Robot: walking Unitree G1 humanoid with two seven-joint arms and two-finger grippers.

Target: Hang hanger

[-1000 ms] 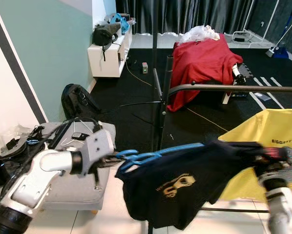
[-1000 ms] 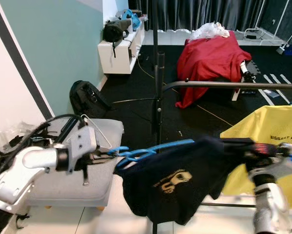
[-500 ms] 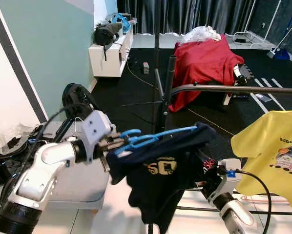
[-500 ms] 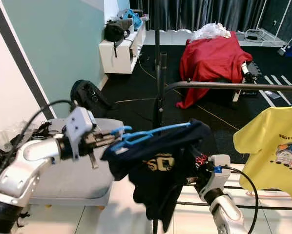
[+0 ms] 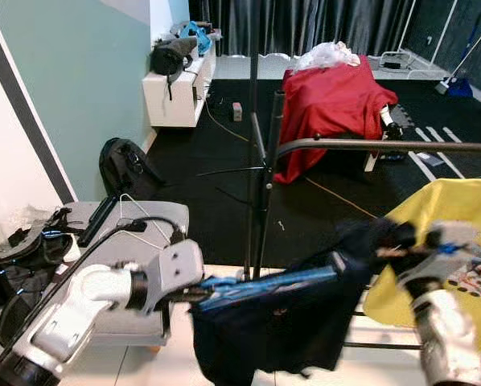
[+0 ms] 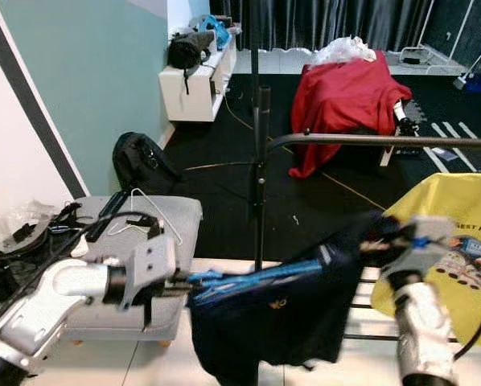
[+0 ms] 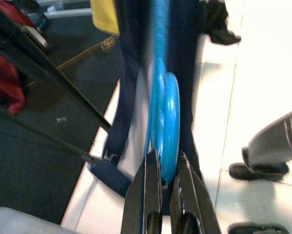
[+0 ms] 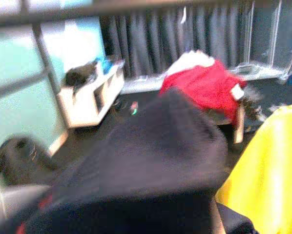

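Hanger (image 5: 265,284), dark shirt (image 5: 281,330) on it, clamped at hook by left pincer (image 7: 164,181); right pincer's (image 5: 401,248) state unreadable. Shirt-fitting step; next: finish settling shirt on hanger.

Shirt on hanger held low, before the rail

The left gripper (image 7: 164,183) pinches the hanger (image 5: 261,284) hook at left; the shirt (image 5: 281,326) hangs from it, in front of and below the clothes rail (image 5: 385,146). The right gripper (image 5: 409,245), blurred, seems to be against the shirt's far shoulder. Another shirt (image 5: 441,233) hangs just behind, at right.
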